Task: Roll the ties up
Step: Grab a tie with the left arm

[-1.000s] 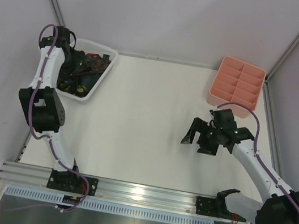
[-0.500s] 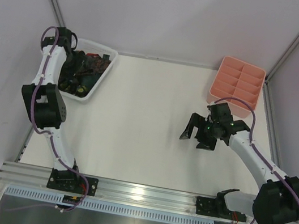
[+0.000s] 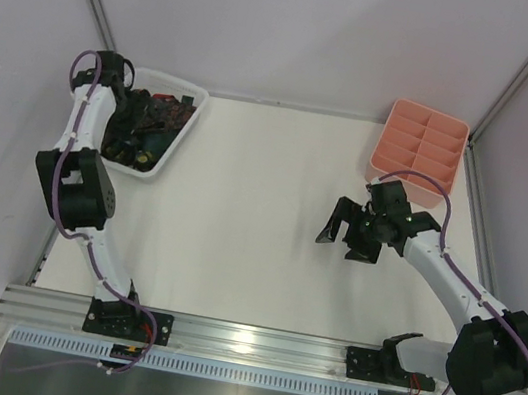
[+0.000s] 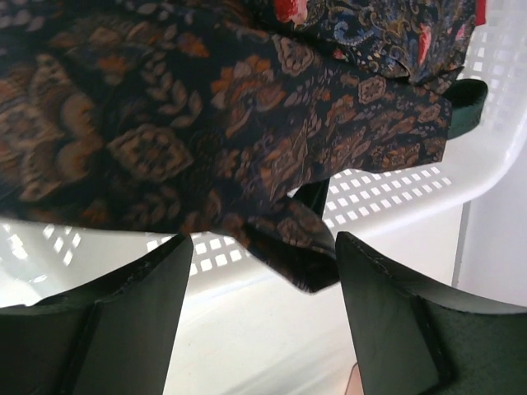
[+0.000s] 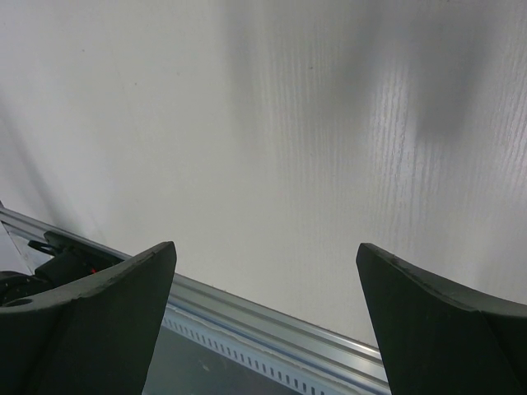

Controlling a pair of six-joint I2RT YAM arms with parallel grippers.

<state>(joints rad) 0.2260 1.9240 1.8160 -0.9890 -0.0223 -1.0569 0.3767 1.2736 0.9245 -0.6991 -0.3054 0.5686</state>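
Pickup stage: inside the basket (image 4: 395,206), the spread left gripper (image 4: 263,247) straddles a fold of the ties (image 4: 165,123). The right gripper (image 5: 263,255) hangs spread, well apart from the basket. The next move likely calls for a pinch and lift.

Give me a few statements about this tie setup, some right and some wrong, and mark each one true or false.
1. The ties lie in the white basket. True.
2. The right pincer holds a tie. False: it is open and empty, over the bare table.
3. The pink tray stands at the far right corner of the table. True.
4. The left pincer is shut on a tie. False: its fingers stand apart, with patterned tie fabric in front of the gap.
5. A rolled tie sits in the pink tray. False: no tie shows in its compartments.
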